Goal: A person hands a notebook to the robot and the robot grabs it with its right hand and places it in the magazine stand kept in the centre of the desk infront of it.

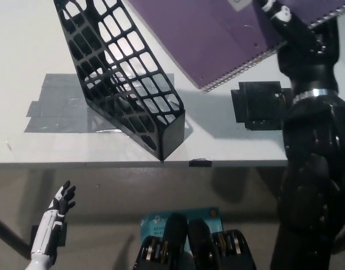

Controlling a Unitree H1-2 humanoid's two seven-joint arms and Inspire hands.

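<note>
My right hand (285, 22) is clamped on the notebook (217, 39) beside the stand (121, 79); its corner could clip the rim and tip it, left hand (62, 199) idle, fingers apart.

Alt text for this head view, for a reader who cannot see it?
The black right hand holds a purple spiral notebook above a white desk, right of a black mesh magazine stand. The white left hand rests open at lower left, below the desk edge.
</note>
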